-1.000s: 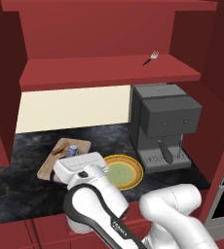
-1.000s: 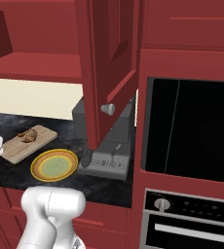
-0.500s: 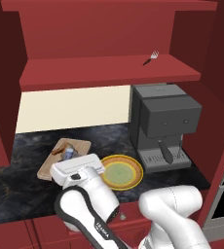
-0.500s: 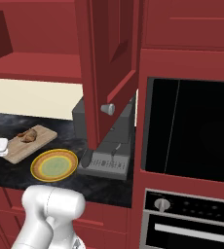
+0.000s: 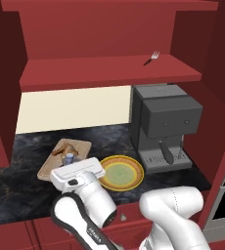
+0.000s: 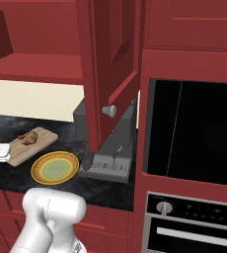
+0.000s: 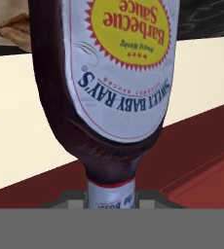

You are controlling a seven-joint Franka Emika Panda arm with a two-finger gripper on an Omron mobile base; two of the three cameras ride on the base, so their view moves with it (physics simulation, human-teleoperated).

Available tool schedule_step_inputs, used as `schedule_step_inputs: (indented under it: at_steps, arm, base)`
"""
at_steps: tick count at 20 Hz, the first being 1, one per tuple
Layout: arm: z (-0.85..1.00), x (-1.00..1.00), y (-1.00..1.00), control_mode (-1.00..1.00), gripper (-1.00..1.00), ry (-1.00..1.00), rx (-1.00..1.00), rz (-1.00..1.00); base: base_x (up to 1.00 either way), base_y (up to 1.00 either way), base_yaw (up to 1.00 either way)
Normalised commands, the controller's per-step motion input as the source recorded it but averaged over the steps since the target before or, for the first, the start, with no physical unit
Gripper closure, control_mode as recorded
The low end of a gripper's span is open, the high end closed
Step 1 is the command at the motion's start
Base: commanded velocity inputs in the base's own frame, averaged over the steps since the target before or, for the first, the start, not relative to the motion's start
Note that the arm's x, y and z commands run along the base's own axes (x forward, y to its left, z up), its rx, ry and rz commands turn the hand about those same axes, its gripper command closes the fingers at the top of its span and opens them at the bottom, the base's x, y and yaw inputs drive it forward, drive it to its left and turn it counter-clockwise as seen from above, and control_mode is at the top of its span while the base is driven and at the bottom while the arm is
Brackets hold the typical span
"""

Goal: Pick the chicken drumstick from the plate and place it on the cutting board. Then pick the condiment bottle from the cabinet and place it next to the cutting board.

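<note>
I have the bottle [image 7: 116, 82] right up against the hand camera, held between the nearly closed fingers; its barbecue sauce label reads upside down there and the capped neck points toward the bottom of that view. From the left base camera the bottle [image 5: 69, 158] peeks out just past the white hand, over the near edge of the board [image 5: 56, 163], and I can't tell whether it touches the wood or the counter [image 5: 16, 185]. The fingers themselves are hidden behind the hand.

The drumstick [image 5: 65, 149] lies on the board; from the right base camera I see it [image 6: 28, 138] toward the board's [image 6: 34, 146] far side. The plate [image 5: 120, 173] sits just to the right of the board on the dark marbled counter, with nothing on it, and the right camera shows it [image 6: 55, 167] just in front of the board.

Behind all this stands the red cabinet [image 5: 109, 73], with a small fork [image 5: 152, 58] on its shelf. A grey coffee machine [image 5: 163, 124] stands right of the plate
</note>
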Motion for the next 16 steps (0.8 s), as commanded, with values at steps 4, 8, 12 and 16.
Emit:
schedule_step_inputs:
  at_steps: [4,8,12,16]
  arm:
    - [-0.05,-0.06,0.06,-1.0,1.0,0.02,-0.01,-0.05]
    - [0.0,-0.01,0.03,-1.0,1.0,0.06,0.02,-0.04]
    - [-0.01,0.0,0.01,-1.0,1.0,0.14,0.07,-0.03]
    - [-0.09,-0.02,0.0,-1.0,1.0,0.14,0.05,-0.02]
  base:
    - [0.0,0.0,0.0]
    - [0.0,0.0,0.0]
    - [0.0,0.0,0.0]
    - [0.0,0.0,0.0]
